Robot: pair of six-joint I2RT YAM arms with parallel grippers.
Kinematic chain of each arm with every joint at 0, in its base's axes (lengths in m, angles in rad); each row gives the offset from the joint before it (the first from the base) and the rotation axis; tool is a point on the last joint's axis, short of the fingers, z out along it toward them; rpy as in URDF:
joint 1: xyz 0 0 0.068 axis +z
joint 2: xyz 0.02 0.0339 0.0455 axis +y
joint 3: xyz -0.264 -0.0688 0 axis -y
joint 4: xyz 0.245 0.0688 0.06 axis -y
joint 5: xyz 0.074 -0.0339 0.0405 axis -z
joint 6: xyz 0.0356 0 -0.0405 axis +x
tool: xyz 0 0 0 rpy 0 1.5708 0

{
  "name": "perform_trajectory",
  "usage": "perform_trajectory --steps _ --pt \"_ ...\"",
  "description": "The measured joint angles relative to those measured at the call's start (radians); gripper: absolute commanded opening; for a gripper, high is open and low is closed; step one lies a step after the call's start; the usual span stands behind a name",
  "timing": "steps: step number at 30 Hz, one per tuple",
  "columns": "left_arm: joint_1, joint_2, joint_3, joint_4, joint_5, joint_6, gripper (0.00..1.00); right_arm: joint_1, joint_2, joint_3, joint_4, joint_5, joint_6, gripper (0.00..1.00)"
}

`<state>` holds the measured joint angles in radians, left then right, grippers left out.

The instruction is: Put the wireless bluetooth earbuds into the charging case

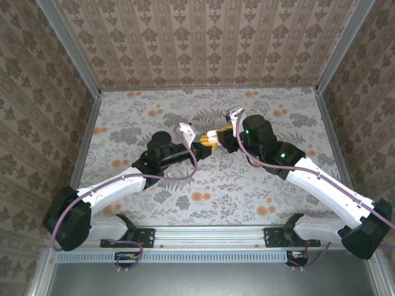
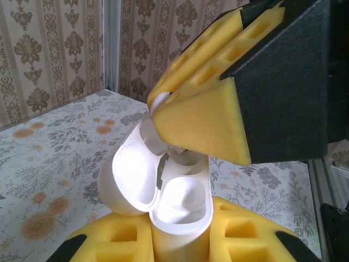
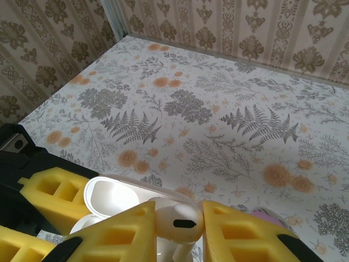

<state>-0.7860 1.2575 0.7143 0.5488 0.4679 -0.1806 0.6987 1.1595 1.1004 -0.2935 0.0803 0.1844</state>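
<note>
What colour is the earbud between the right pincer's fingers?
White; the earbud shows best in the right wrist view.

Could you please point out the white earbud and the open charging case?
white earbud (image 3: 173, 216), right wrist view, its rounded head.
charging case (image 2: 182, 201), left wrist view, inside of its base.

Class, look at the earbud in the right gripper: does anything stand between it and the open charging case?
Nothing visible does. The white earbud, pinched in the right gripper, hangs close above the charging case, which the left gripper holds with its lid swung open to one side.
</note>
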Motion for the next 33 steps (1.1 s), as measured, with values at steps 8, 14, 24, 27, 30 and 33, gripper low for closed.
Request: perform_trajectory --steps 8,14,24,27,30,33 --pt "-0.006 0.000 0.000 0.002 0.002 0.000 0.16 0.000 -0.040 -0.032 0.008 -0.010 0.000 0.25" --pt "-0.006 0.000 0.000 0.002 0.003 0.000 0.16 0.000 -0.048 -0.042 0.018 -0.014 0.001 0.25" --pt "-0.005 0.000 0.000 0.000 0.003 0.011 0.16 -0.016 -0.047 -0.030 0.002 -0.054 0.017 0.26" --pt "-0.005 0.000 0.001 0.000 0.000 0.016 0.16 -0.022 -0.047 -0.030 0.002 -0.091 0.032 0.26" --pt "-0.008 0.000 0.002 -0.001 0.001 0.018 0.16 -0.025 -0.047 -0.029 0.002 -0.129 0.047 0.26" --pt "-0.010 0.000 0.002 -0.001 0.000 0.020 0.16 -0.035 -0.047 -0.026 -0.002 -0.157 0.055 0.25"
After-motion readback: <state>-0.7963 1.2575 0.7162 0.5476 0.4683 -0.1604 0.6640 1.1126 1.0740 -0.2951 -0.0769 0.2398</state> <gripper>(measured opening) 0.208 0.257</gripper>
